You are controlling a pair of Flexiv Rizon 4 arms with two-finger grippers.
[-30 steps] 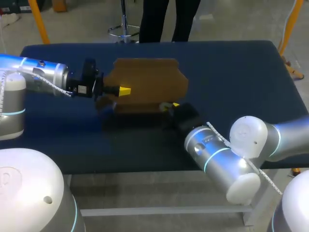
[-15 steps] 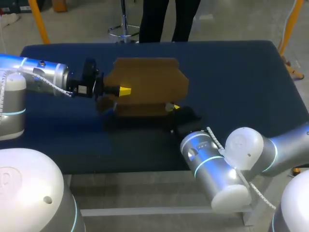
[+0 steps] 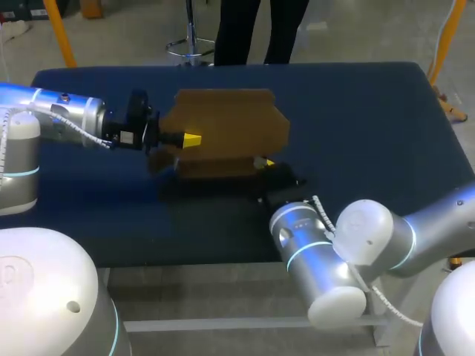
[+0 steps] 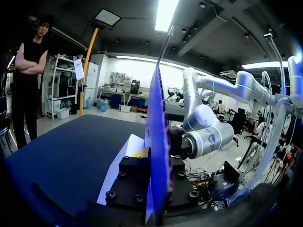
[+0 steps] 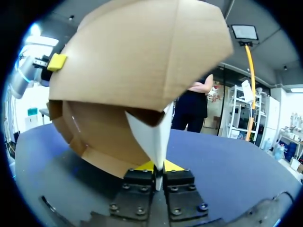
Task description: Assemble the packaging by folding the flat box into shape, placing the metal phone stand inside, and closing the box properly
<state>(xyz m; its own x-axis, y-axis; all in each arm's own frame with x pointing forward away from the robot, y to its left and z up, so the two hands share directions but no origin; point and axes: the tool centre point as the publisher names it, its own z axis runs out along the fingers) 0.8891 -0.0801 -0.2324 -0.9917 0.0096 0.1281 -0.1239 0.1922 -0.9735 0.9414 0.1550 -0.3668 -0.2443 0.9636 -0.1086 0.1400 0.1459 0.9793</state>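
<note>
Right arm [image 3: 334, 245], lower right of frame: elbow over the near table edge.
Right gripper [image 3: 264, 162], lower centre: fingers pinched together on a pale flap at the cardboard box's [image 3: 226, 126] near bottom edge.
Cardboard box, frame centre: partly folded, standing on the blue table [image 3: 356, 111].
Left gripper [image 3: 189, 139], centre left: seemingly clamped on the box's left panel, which runs edge-on between its fingers.
</note>
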